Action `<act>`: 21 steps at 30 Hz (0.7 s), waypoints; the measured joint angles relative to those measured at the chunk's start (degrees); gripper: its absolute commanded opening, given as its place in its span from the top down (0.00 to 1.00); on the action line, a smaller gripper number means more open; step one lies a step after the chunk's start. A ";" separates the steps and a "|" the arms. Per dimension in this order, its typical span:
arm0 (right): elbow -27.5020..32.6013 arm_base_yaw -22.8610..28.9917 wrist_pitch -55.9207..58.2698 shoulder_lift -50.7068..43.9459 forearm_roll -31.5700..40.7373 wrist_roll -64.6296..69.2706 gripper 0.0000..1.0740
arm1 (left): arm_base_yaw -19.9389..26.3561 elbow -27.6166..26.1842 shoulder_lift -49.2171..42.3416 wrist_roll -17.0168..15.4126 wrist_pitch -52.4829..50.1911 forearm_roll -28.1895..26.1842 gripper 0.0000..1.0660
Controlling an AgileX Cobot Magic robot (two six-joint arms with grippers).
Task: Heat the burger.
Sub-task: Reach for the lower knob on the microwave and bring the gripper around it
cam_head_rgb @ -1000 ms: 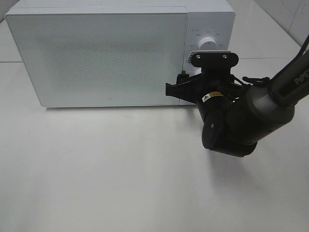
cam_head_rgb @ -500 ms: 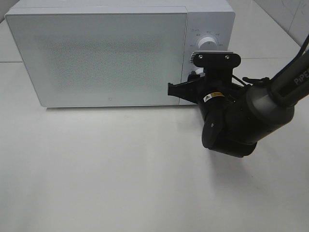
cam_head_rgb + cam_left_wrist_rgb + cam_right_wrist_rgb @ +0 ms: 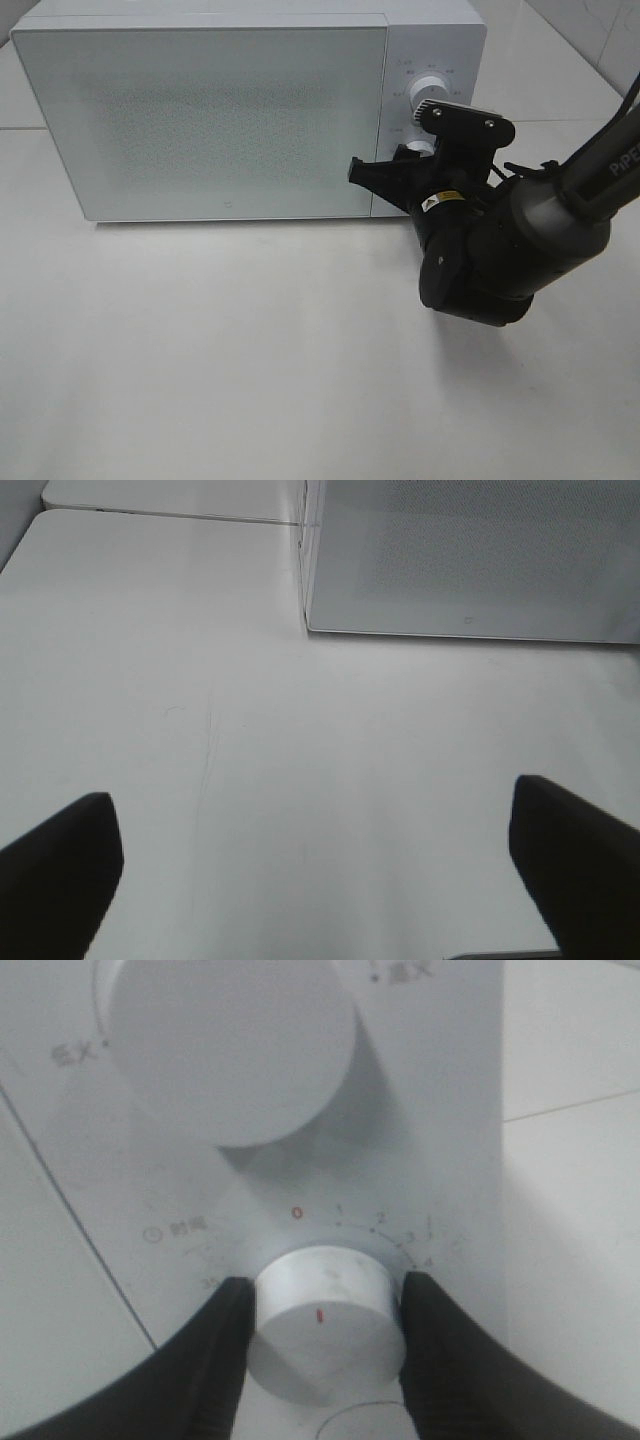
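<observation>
The burger is out of view. The white microwave (image 3: 220,110) stands at the back of the table with its door closed. My right gripper (image 3: 411,160) is at the control panel, shut on the lower dial (image 3: 325,1325). In the right wrist view its black fingers (image 3: 225,1330) press both sides of that white dial, which carries a red mark and has a printed number scale around it. My left gripper (image 3: 318,880) hangs open over bare table in front of the microwave's left corner (image 3: 305,620), with nothing between its fingers.
A second, larger white dial (image 3: 430,90) sits above the gripped one on the panel. The right arm's dark body (image 3: 500,250) hangs over the table in front of the microwave's right end. White table surface (image 3: 250,350) stretches in front.
My right gripper closed onto the lower dial and its wrist rolled clockwise, tilting the camera mount. The left gripper has not moved.
</observation>
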 measured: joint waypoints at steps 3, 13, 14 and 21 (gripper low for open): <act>0.17 -0.06 0.11 0.06 -0.52 10.43 0.96 | 0.00 0.00 0.00 0.00 0.00 0.00 0.07; 0.97 -0.69 0.40 0.06 -4.13 44.58 0.98 | 0.00 0.00 0.00 0.00 0.00 0.00 0.07; 1.15 -0.69 0.34 0.06 -4.64 50.99 0.99 | 0.00 0.00 0.00 0.00 0.00 0.00 0.07; 1.20 -0.80 0.17 0.06 -5.21 70.99 0.98 | 0.00 0.00 0.00 0.00 0.00 0.00 0.07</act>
